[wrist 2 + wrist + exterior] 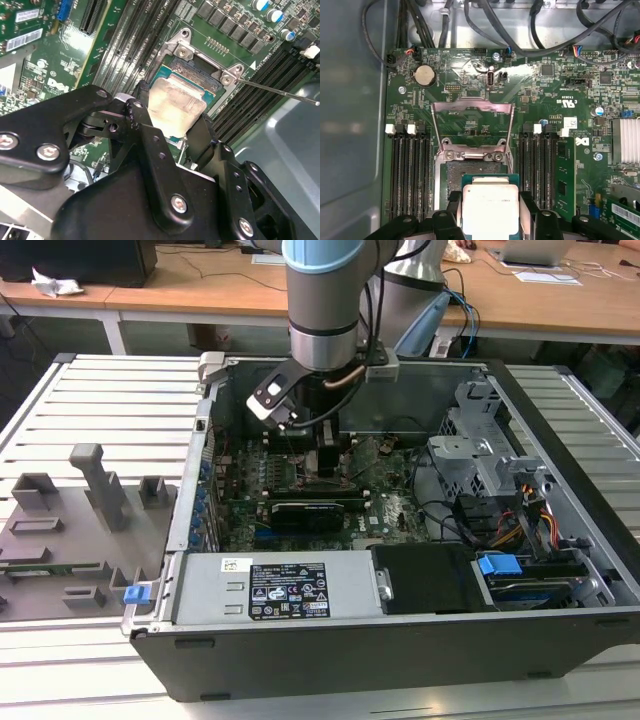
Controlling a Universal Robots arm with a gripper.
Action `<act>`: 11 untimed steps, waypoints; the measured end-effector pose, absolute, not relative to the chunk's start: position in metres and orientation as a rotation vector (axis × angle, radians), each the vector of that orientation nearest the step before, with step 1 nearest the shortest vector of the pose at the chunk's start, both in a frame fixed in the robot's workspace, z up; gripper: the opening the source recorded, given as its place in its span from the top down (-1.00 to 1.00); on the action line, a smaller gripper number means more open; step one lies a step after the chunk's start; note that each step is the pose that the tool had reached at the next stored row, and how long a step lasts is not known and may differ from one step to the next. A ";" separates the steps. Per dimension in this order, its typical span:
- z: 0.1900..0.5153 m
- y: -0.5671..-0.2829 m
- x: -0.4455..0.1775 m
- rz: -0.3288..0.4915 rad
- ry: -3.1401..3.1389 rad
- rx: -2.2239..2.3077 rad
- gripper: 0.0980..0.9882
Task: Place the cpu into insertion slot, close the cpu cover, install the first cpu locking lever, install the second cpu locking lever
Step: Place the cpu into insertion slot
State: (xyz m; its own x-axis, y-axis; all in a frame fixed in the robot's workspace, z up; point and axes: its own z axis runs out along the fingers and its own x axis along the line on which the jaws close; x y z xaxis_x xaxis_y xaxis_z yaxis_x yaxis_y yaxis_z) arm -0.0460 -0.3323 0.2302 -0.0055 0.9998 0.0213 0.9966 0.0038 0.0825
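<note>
Gripper (pixel 172 114) first: it is spread wide around the cpu (pixel 175 100), with a finger against each of two opposite edges, so I am carrying the chip. In the exterior view the arm (pixel 322 300) reaches straight down into the open computer case (pixel 400 665), and the gripper is low over the motherboard (pixel 392 502).

In the first wrist view the insertion slot (pixel 456 179) sits on that board between two banks of memory slots (pixel 410 170), and its dark centre is uncovered. The cpu cover (pixel 472 106) is swung up off the slot. It stands on the side away from my fingers, so the opening is free. In the second wrist view a thin locking lever (pixel 280 92) juts out sideways from a corner of the slot's rim, unlatched.

The cpu hangs right over the nearer part of the slot, with a strip of the dark centre showing beyond it. I cannot tell whether it touches the slot. I judge it is not seated, since it looks offset toward my side.

To place it well, I reckon I should square the chip's edges with the silver rim and centre it over the dark field. It should stay level and go straight down, with no sliding across the contacts. I would only let go once it lies flat inside the rim, and I would keep the fingers clear of the raised cover and the lever.
</note>
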 end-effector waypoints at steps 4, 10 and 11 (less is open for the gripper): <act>0.229 -0.330 -0.046 0.114 2.195 2.184 0.00; 0.224 -0.326 -0.046 0.114 2.193 2.186 0.00; 0.224 -0.326 -0.046 0.114 2.193 2.186 0.00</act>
State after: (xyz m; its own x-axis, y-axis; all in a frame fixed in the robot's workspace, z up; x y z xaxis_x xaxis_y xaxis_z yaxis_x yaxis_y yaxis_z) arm -0.0460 -0.3263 0.2237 -0.0037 0.9998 0.0213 0.9966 0.0019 0.0824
